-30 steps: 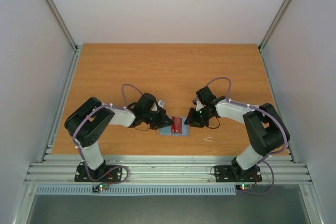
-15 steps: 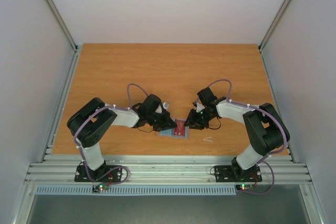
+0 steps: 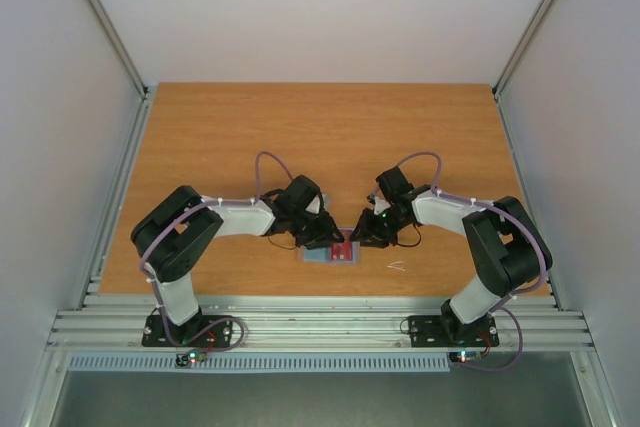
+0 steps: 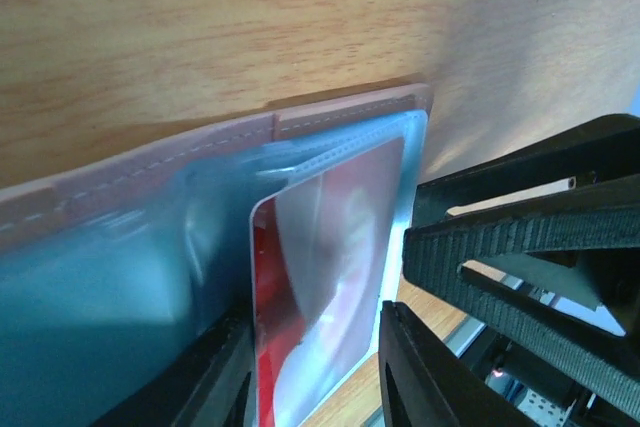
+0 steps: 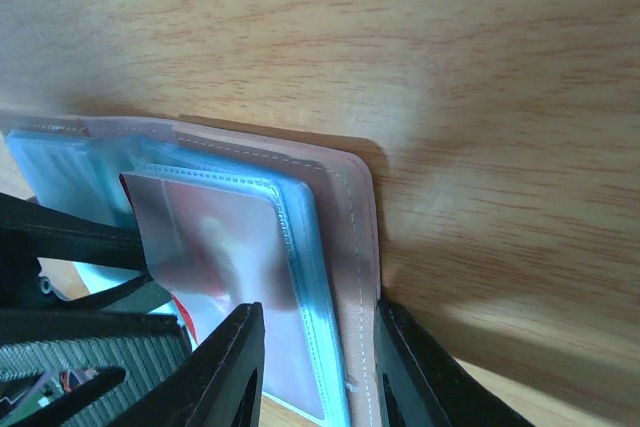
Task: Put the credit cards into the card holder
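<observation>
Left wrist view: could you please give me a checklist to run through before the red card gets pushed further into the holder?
1. Tan-edged, light blue card holder lies open on the wooden table: ok.
2. Red plastic card has entered the clear pocket: ok, though part sticks out.
3. Left gripper jaws apart astride the card: ok.
4. Right gripper pinning the holder's edge: cannot tell.
5. Small white scrap clear of the holder: ok.

A tiny white scrap (image 3: 397, 266) lies on the wooden table (image 3: 320, 127).
</observation>
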### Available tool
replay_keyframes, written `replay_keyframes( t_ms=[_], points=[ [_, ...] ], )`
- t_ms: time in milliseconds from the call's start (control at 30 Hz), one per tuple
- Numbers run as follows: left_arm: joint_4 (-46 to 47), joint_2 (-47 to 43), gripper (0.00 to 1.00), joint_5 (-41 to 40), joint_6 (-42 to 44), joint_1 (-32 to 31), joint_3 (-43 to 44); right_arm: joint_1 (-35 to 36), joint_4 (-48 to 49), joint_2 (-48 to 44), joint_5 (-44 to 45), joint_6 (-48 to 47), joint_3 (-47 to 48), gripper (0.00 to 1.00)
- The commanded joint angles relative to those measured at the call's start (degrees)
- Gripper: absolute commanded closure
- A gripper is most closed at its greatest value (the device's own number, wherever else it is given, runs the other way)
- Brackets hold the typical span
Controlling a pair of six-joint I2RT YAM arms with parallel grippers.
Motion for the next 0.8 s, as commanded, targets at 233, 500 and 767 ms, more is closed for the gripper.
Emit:
replay_keyframes(
  t_ms=[233, 500, 767],
  points=[
    [-26.3, 0.9, 0.42, -4.9, 8.6, -1.3, 11.9, 0.5, -0.1, 0.4, -1.6, 0.9, -1.3, 0.67],
    [-38.2, -1.8, 0.01, -9.2, 14.0, -1.3, 18.1, 0.4, 0.4, 0.3, -1.0, 2.3, 0.0, 0.66],
    [-48.6, -8.0, 0.01, -17.4, 17.3, -1.2, 21.2, 0.4, 1.0, 1.0, -1.2, 3.2, 1.2, 0.66]
  ],
)
